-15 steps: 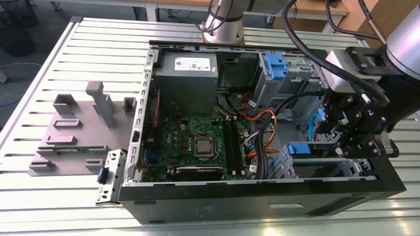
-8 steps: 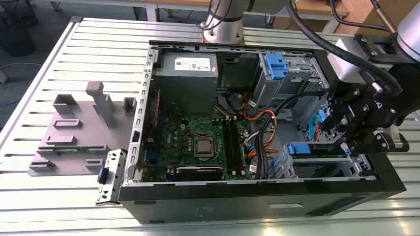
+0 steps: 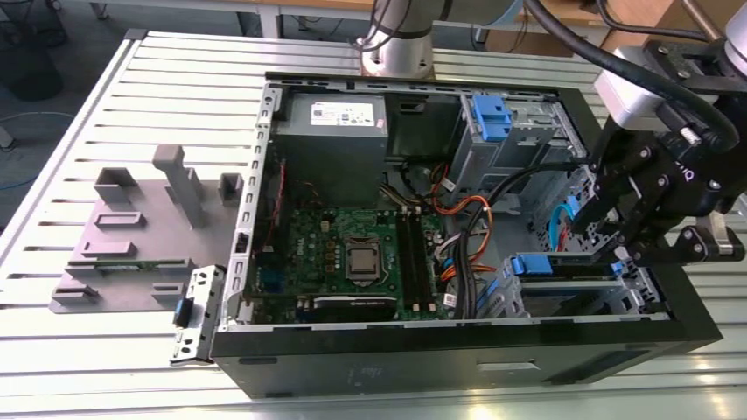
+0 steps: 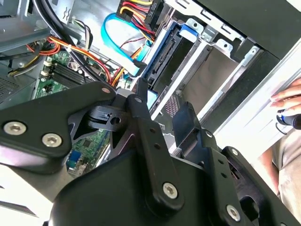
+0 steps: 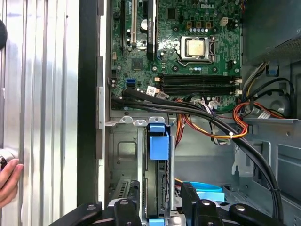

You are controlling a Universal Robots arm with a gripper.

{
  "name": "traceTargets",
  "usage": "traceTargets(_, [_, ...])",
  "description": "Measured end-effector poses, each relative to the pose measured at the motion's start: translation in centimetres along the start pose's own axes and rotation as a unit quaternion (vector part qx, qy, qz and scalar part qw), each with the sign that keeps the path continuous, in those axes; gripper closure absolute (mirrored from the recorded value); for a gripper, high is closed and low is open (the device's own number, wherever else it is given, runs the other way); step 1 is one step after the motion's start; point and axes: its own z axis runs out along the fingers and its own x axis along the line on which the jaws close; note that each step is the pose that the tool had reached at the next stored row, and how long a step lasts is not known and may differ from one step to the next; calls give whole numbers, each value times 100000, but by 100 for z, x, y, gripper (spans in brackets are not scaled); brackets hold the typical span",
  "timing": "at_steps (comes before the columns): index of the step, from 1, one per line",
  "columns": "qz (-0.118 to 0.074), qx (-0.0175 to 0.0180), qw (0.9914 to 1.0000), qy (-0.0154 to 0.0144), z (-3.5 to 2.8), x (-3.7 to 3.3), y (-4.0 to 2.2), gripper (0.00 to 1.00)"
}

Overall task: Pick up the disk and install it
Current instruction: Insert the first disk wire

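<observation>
The arm comes in from the far right of the exterior view and bends down over the open computer case (image 3: 467, 354). Its gripper (image 3: 613, 241) hangs at the drive bay in the case's near right corner. In both wrist views the fingers (image 5: 193, 202) stand apart, one on each side of the disk (image 5: 157, 141), clamping nothing. The disk sits on edge in the bay slot, its blue carrier tab toward the motherboard (image 5: 188, 52). A person's hand (image 5: 8, 181) is at the slatted table (image 5: 42, 94) beside the case.
</observation>
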Motion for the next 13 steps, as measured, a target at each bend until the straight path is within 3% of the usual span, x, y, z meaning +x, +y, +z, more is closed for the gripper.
traceTargets(7, [-1,0,100000,11,0,-41,-10,52])
traceTargets(13, [-1,0,100000,15,1,-90,-57,52])
